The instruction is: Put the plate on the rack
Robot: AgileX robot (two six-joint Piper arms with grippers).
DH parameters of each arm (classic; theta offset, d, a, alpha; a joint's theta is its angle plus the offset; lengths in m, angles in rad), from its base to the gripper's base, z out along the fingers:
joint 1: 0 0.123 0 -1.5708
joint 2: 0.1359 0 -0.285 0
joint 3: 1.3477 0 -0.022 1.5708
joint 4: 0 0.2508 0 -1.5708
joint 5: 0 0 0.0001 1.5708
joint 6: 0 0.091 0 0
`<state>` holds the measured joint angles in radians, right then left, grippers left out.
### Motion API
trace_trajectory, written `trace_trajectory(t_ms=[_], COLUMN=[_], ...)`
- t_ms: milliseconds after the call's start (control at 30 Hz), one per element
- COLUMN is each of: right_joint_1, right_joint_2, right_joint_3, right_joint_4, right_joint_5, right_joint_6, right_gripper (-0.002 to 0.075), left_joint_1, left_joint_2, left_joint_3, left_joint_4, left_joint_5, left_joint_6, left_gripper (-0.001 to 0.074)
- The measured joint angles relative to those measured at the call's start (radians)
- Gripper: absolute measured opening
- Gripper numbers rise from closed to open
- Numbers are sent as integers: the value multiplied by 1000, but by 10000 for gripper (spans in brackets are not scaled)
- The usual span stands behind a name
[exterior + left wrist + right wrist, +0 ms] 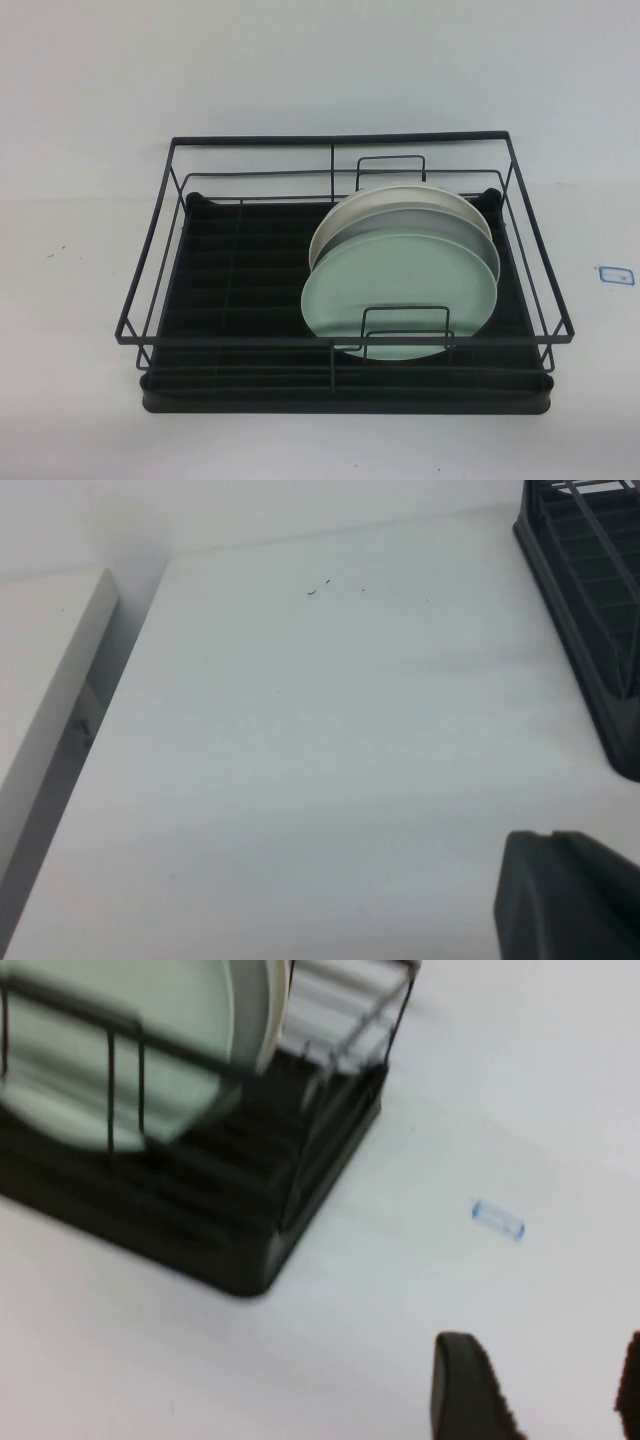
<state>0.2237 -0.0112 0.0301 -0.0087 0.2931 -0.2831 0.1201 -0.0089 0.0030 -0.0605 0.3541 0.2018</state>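
Observation:
The pale mint-green plate [400, 295] stands tilted on edge inside the black wire rack [330, 140], in its right half, behind a small wire loop divider. It leans against a grey plate [420, 215] behind it. Neither gripper shows in the high view. In the right wrist view my right gripper [545, 1345] is open and empty over bare table, off the rack's [250, 1250] corner, with the mint plate [120, 1050] beyond. In the left wrist view my left gripper [555, 840] is shut and empty over bare table, beside the rack's base [590, 610].
A small blue-edged label [614, 273] lies on the white table right of the rack and also shows in the right wrist view [497, 1219]. A white panel [50, 690] borders the table on the left gripper's side. The rack's left half holds nothing.

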Motion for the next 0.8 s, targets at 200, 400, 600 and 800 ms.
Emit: trace_trajectory(t_ms=[200,400,600,800], right_joint_1=[-11,-121,-220,-231], right_joint_2=[0,0,0,0], right_joint_3=[0,0,0,0], right_joint_4=[-61,-63,32,326], right_joint_5=[68,77,79,102], right_joint_6=[0,47,91,100], right_gripper=[361,122,19,18], left_joint_1=[0,0,0,0], left_joint_2=[0,0,0,0], left_joint_3=[0,0,0,0], left_joint_4=[0,0,1,1], left_joint_5=[0,0,0,0], left_joint_6=[0,0,0,0], left_gripper=[0,0,0,0])
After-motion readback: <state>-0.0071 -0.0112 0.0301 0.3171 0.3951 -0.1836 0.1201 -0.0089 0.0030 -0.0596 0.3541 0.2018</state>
